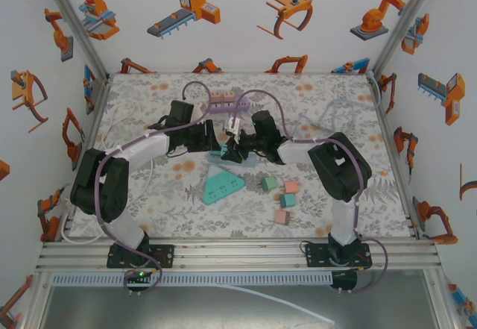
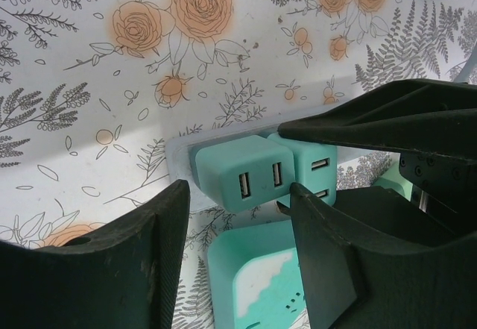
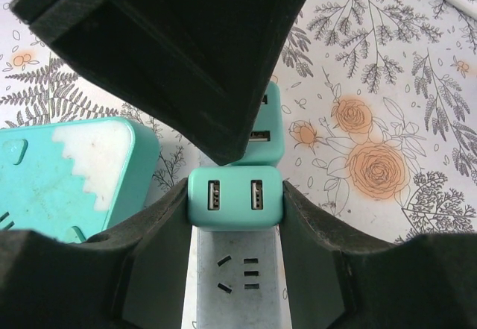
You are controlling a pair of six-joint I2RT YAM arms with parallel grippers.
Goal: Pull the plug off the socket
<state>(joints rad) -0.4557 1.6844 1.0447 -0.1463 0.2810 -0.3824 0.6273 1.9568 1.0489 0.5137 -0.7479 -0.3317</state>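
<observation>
Right wrist: right tool (image 3: 235, 204) clamps teal plug (image 3: 235, 193) on socket strip (image 3: 235, 288) (left tool (image 2: 237, 195) partly closed).

Right hand (image 3: 235, 198) clamps the plug (image 3: 235, 211), left hand (image 2: 238, 198) partly closed.

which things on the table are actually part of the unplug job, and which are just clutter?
Job:
- teal USB plug, next to the strip's free sockets
- grey socket strip it sits in
- second teal plug on the same strip

Clutter:
- triangular teal power strip
- small coloured blocks
- purple strip at the back
</observation>
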